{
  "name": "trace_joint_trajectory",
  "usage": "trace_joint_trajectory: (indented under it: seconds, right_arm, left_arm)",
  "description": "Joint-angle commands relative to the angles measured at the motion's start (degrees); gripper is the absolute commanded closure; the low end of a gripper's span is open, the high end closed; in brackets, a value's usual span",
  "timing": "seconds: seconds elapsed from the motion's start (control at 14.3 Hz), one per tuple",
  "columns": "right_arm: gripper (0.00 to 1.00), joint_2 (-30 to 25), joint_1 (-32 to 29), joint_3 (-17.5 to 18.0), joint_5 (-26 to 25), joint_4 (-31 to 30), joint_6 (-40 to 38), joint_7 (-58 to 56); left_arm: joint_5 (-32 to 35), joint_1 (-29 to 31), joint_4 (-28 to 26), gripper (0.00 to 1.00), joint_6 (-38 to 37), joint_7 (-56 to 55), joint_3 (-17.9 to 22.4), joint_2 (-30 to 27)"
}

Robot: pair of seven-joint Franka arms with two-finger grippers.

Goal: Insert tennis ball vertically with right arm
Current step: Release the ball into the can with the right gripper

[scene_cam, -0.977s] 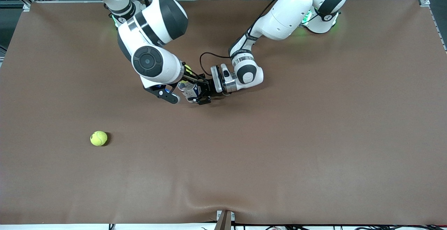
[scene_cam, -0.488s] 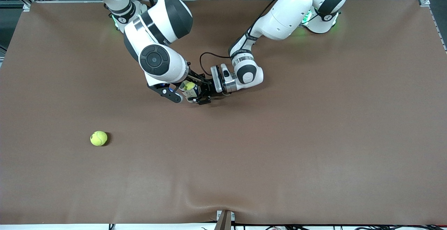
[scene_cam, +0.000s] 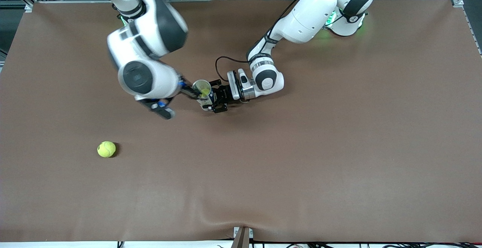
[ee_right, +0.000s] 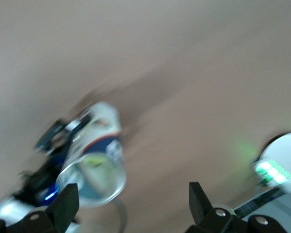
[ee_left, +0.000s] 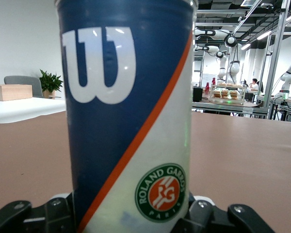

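Front view: a tennis ball (scene_cam: 204, 89) is seen inside the can (scene_cam: 203, 94), which is stood upright on the table (scene_cam: 339, 146) and clasped low on its wall by the left gripper (scene_cam: 214, 98). In the left wrist view the can (ee_left: 128, 111) fills the frame between that gripper's fingers. The right gripper (scene_cam: 180, 93) is found just beside the can's rim, toward the right arm's end, with its fingers (ee_right: 64, 208) spread and nothing between them. The insertion is judged done, with the retreat in hand. A second ball (scene_cam: 106, 149) lies nearer the camera; if wanted next, a reach down to it would be called for.
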Motion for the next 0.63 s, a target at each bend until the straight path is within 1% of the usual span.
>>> trace_joint_trajectory:
  seconds: [0.0, 0.07, 0.14, 0.21, 0.35, 0.56]
  right_arm:
    - [0.00, -0.26, -7.98, 0.70, -3.21, -1.47, -1.80, -10.48]
    - [0.00, -0.17, -9.92, 0.70, -5.40, -2.26, -1.53, -14.25]
    - [0.00, 0.09, -10.90, 0.70, -8.99, -2.79, -1.18, -18.29]
    - [0.00, 0.61, -12.30, 0.70, -11.55, -3.67, 0.21, -21.03]
    - [0.00, 0.71, -15.20, 0.70, -12.10, -6.74, 5.04, -23.94]
    - [0.00, 1.23, -17.67, 0.79, -12.45, -11.04, 12.94, -29.58]
  left_arm:
    - [-6.95, 1.01, -0.51, 0.31, -0.61, 27.29, -2.22, 1.93]
    - [-7.03, 1.01, -0.51, 0.30, -0.61, 27.29, -2.30, 1.93]
    - [-7.03, 1.01, -0.51, 0.30, -0.61, 27.29, -2.31, 1.93]
    - [-7.12, 1.01, -0.51, 0.29, -0.61, 27.29, -2.31, 1.93]
    - [-8.35, 0.84, -0.60, 0.28, -0.61, 27.55, -2.22, 1.93]
    - [-8.44, 0.83, -0.60, 0.28, -0.61, 27.73, -2.22, 1.93]
